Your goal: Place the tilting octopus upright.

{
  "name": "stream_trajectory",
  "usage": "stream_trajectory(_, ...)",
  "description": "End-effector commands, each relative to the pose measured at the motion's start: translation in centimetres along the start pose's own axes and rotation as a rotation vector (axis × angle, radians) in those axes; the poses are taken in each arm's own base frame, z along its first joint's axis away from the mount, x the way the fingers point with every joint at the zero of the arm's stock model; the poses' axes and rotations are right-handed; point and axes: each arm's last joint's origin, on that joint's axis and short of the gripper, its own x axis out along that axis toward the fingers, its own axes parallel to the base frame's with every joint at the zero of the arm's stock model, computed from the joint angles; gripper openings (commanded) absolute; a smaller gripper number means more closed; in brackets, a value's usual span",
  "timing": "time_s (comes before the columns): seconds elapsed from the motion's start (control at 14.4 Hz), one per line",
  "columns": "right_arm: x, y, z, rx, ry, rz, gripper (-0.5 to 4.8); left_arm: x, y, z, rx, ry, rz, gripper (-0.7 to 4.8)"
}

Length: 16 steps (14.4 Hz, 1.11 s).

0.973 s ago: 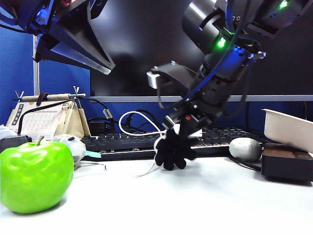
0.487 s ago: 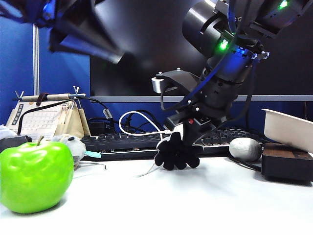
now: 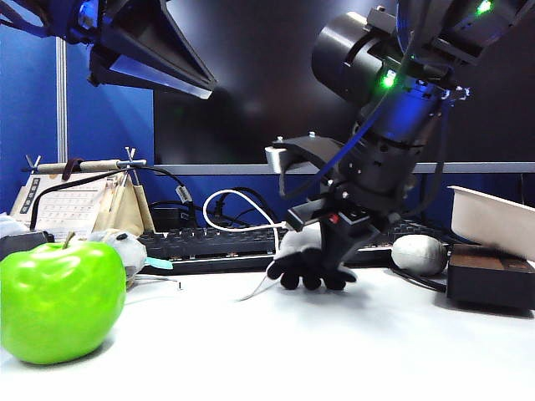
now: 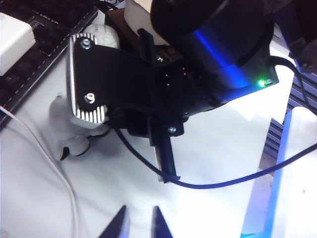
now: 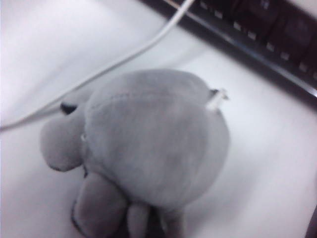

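Since a second ago the octopus has rolled tentacles-down onto the desk, mid-desk by the back edge. Right fingers clenched on it. Left fingers released, hovering above. Next: let go gently, check it stands.

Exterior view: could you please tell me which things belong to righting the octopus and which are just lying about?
For the job: octopus, on the table; right gripper, fingers shut on it; left gripper, open, raised at the upper left.
Lying about: green apple; keyboard; white cable; grey oval lump; white tray.
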Motion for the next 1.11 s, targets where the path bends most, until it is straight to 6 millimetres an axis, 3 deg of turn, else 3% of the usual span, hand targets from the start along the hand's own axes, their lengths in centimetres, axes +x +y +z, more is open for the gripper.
stream_trajectory(0.07,-0.2,0.1,-0.4,0.01,0.052,0.015,-0.02,0.0,-0.1,0.2,0.013,-0.013,-0.006,0.7)
stream_trajectory(0.21,-0.2,0.3,-0.8,0.012,0.087,0.086,0.03,0.0,-0.1,0.2,0.013,-0.013,-0.006,0.7)
stream_trajectory(0.28,-0.2,0.4,-0.9,0.035,0.095,0.101,0.4,0.0,-0.1,0.2,0.013,-0.013,-0.006,0.7)
stream_trajectory(0.35,-0.2,0.5,-0.9,0.06,0.098,0.121,1.75,0.0,-0.1,0.2,0.012,-0.012,-0.007,0.7)
stream_trajectory(0.42,-0.3,0.5,-0.9,0.079,0.099,0.119,2.57,0.0,-0.1,0.1,0.01,-0.009,-0.007,0.7)
stream_trajectory(0.49,-0.3,0.5,-0.9,0.084,0.103,0.12,2.77,0.0,-0.1,0.1,0.007,-0.006,-0.008,0.7)
stream_trajectory(0.83,-1.7,0.7,-1.1,0.068,0.151,0.122,2.75,0.0,-0.1,-0.1,-0.013,0.01,-0.011,0.53)
stream_trajectory(1.11,-7.7,-0.3,-0.1,0.107,0.034,0.119,2.72,-0.2,-0.2,0.0,-0.096,0.004,-0.011,0.52)
